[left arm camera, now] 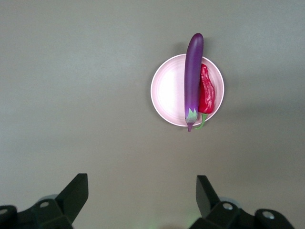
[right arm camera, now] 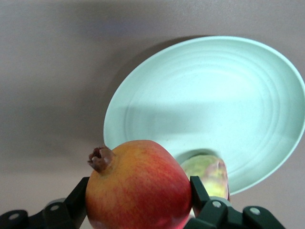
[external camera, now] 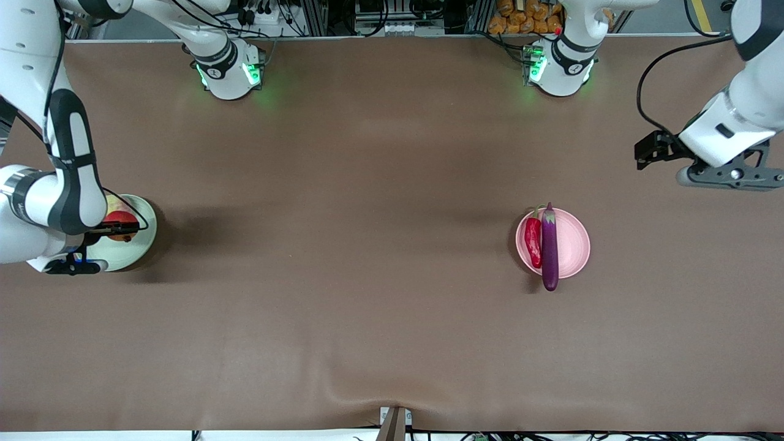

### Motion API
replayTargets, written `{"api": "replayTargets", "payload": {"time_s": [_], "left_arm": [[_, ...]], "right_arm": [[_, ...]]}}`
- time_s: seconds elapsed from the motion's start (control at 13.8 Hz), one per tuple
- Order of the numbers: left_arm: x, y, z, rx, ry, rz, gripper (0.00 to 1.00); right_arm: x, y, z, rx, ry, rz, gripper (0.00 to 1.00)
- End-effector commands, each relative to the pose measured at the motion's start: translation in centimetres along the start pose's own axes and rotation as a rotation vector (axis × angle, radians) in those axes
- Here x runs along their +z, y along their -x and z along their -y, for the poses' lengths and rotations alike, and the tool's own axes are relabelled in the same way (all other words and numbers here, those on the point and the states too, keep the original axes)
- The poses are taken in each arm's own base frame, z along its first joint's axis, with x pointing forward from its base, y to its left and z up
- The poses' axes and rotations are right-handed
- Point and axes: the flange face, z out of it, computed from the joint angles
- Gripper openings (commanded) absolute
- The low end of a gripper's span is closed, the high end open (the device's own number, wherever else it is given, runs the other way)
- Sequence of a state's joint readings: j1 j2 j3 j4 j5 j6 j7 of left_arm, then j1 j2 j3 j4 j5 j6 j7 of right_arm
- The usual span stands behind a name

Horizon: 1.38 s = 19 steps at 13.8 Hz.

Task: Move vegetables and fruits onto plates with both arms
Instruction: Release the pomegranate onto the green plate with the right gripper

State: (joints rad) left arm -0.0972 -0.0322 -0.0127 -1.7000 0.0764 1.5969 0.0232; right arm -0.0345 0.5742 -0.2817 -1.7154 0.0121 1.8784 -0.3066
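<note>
My right gripper [external camera: 119, 229] is shut on the red-orange fruit [right arm camera: 138, 186] and holds it over the pale green plate [external camera: 139, 245], which also shows in the right wrist view [right arm camera: 209, 105]. The yellow-green fruit [right arm camera: 207, 172] lies on that plate just past the held fruit. The purple eggplant [external camera: 549, 248] and the red chili [external camera: 534, 240] lie side by side on the pink plate [external camera: 576, 245]; the eggplant's tip overhangs the rim. My left gripper [external camera: 661, 153] is open and empty, up over the table at the left arm's end, and it sees the pink plate [left arm camera: 167, 90] from above.
The brown table [external camera: 367, 245] stretches between the two plates. Both arm bases [external camera: 229, 70] with green lights stand along the edge farthest from the front camera. Cables run along that edge.
</note>
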Motion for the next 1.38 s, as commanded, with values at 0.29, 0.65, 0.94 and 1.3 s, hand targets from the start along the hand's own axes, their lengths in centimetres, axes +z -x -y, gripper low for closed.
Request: {"api": "replayTargets", "payload": {"time_s": [0.29,0.65,0.94,1.3], "left_arm": [[-4.3,2.7,4.0,0.010,0.029,-0.023,1.00],[-5.5,2.5,2.5,-0.005,0.023,-0.031,1.00],[-6.2,0.6,2.6,-0.040,0.076,0.002,1.00],[-6.0,0.7,2.8,-0.024,0.069,0.018,1.00]], "right_arm": [[-0.6,-1.2,-0.1,-0.005,-0.009,0.005,1.00],[-6.5,-0.3,6.8,-0.057,-0.207,0.086,1.00],[-14.3,1.6,9.7,-0.114,-0.285,-0.028,1.00],[-25.8,4.7,12.5,-0.213,-0.248,-0.145,1.00]]}}
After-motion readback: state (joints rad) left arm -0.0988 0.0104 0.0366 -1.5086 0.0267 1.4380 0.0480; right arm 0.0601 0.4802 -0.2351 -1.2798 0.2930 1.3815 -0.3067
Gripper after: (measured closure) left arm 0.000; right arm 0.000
